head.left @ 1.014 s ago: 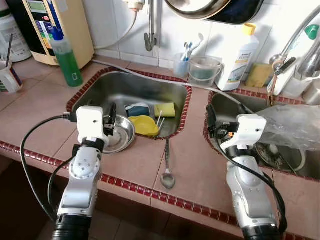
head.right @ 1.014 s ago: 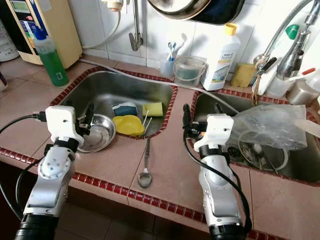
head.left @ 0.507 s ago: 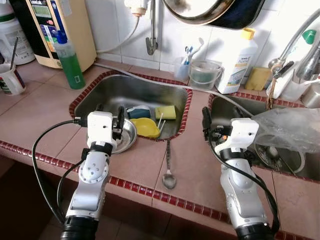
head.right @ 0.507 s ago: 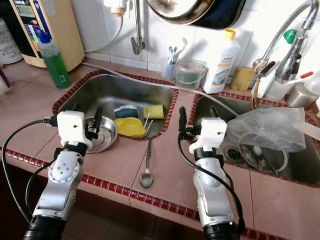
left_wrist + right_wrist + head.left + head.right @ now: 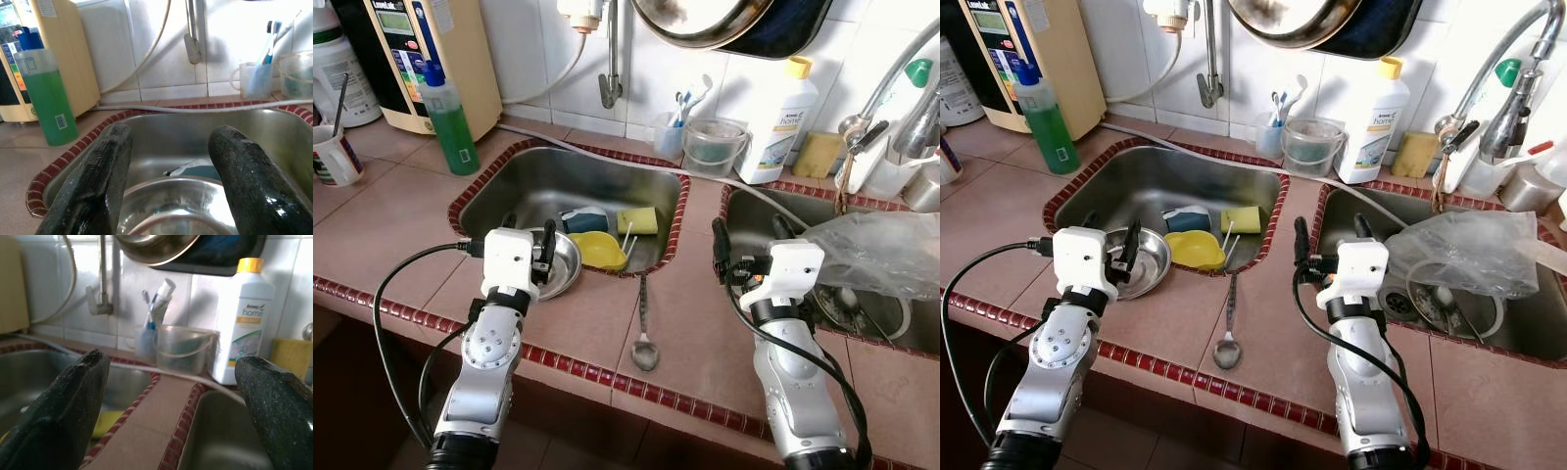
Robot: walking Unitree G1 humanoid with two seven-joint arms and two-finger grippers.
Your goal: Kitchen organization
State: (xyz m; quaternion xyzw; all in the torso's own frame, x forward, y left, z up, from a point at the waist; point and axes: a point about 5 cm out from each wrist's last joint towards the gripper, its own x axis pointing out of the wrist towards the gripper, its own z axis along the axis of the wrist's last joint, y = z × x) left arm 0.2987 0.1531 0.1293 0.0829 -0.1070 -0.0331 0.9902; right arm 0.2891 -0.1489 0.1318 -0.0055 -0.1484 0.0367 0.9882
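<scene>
Left sink (image 5: pixel 509 191) holds yellow bowl (image 5: pixel 597 247), sponge (image 5: pixel 636 218); steel bowl on its front edge (both grippers' fingers apart).

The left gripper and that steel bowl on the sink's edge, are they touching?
Cannot tell. In the left wrist view the left gripper has its fingers spread open above the steel bowl, straddling its rim, but neither that nor the head views show plainly a gap or contact.

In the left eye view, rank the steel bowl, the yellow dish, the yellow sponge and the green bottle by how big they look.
1. Green bottle, largest.
2. Steel bowl, partly hidden behind the left end effector, so its rank is unsure.
3. Yellow dish.
4. Yellow sponge, smallest, though close to the dish.
</scene>
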